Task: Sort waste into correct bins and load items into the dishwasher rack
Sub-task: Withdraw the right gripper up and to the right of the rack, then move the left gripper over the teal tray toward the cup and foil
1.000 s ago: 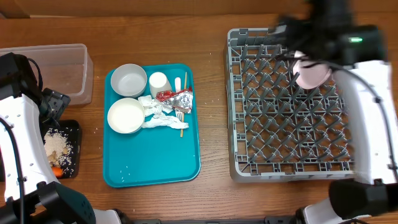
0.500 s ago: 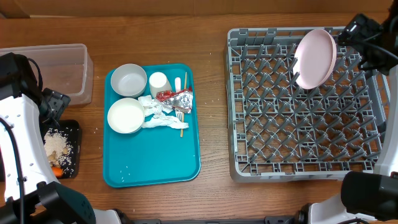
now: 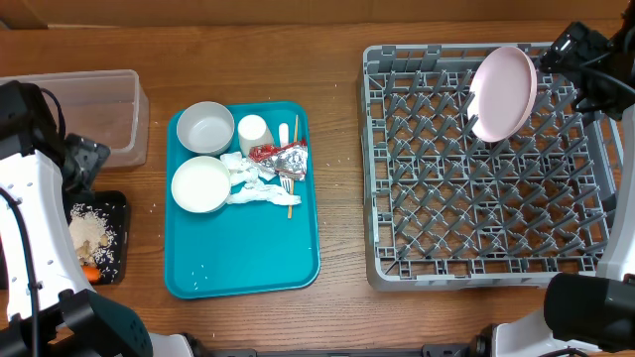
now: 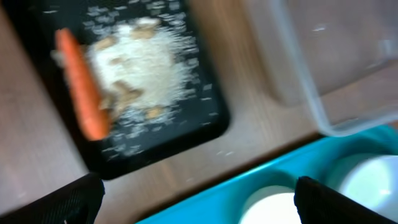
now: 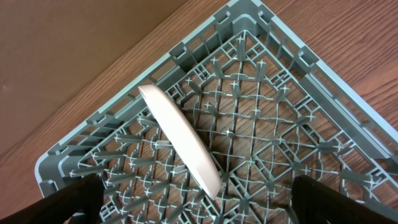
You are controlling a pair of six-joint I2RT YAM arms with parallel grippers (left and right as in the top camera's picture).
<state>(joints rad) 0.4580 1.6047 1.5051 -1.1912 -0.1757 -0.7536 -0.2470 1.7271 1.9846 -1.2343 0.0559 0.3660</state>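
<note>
The pale pink plate (image 3: 503, 92) (image 5: 180, 140) stands on edge between pegs at the back of the grey dishwasher rack (image 3: 476, 270). My right gripper (image 3: 575, 55) (image 5: 200, 204) hangs open above it, holding nothing. On the teal tray (image 3: 243, 268) lie two white bowls (image 3: 205, 127) (image 3: 200, 184), a cup (image 3: 254, 132), a fork (image 3: 284, 135), a wooden stick (image 3: 295, 203), napkins (image 3: 248, 186) and foil with red wrapper (image 3: 281, 156). My left gripper (image 3: 87, 162) (image 4: 202, 202) is open and empty over the table between the black tray (image 4: 205, 124) and the teal tray.
The black tray holds rice scraps (image 4: 140, 62) and a carrot (image 4: 81, 93). A clear tub (image 3: 109, 109) stands behind it at the far left. Bare wood separates the teal tray from the rack.
My right arm has pulled back from over the rack to the back right corner, leaving the pink plate standing between the pegs. The left arm has barely shifted.
</note>
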